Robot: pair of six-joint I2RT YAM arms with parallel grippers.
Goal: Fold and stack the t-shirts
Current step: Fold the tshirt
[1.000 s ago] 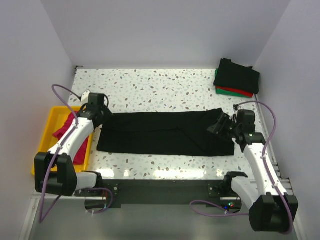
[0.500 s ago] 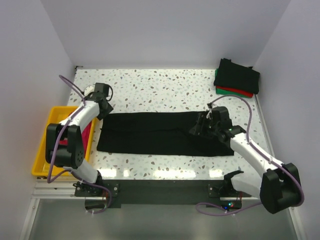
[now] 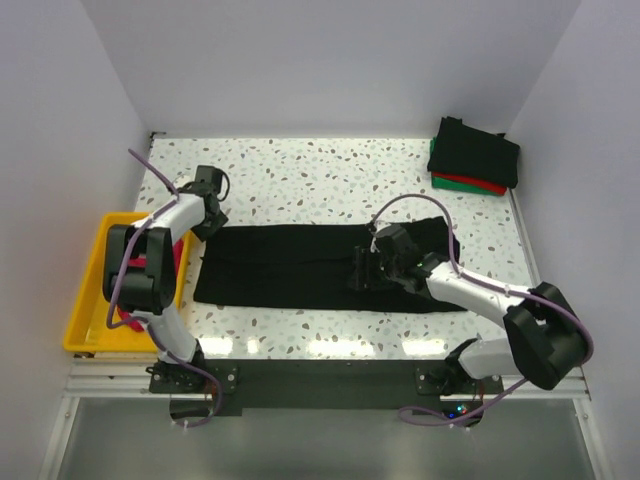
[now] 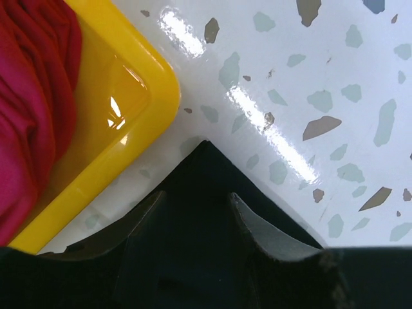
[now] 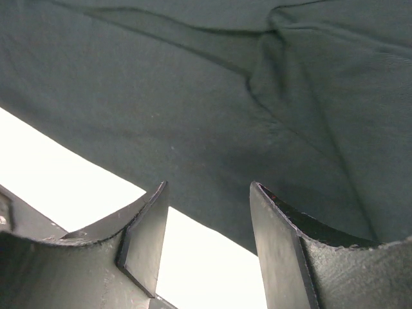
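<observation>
At the 6 o'clock edge of the white speckled stone-look bench [image 3: 300, 170], the two arm bases are bolted side by side. Just beyond them the right hand [image 3: 363, 272] hangs low over the large black cloth t-shirt [image 3: 290, 265], a little toward 4 o'clock from its middle and close to its near hem. In the right wrist view its fingers [image 5: 145, 225] stand apart with nothing pinched between them. Under them the shirt's edge runs slantwise, with bare bench on one side and creased black cloth on the other. Whether the tips touch the cloth cannot be told.

The black t-shirt lies flat as a long band from 9 to 3 o'clock across the middle of the bench, with fold ridges along its length. At 8 o'clock a rectangular yellow plastic tray [image 3: 85, 325] sits at the bench's left edge, holding a crumpled magenta-pink cloth t-shirt [image 4: 32, 96].

The left hand [image 4: 196, 215] is at the band's 10 o'clock corner, just beside the tray's rounded corner. Its fingers are spread, and the pointed black corner shows between them, unclamped.

Farthest off, at 1 o'clock against the right wall, is a stack of folded cloth t-shirts [image 3: 475, 150], with black on top, red beneath and green lowest.
</observation>
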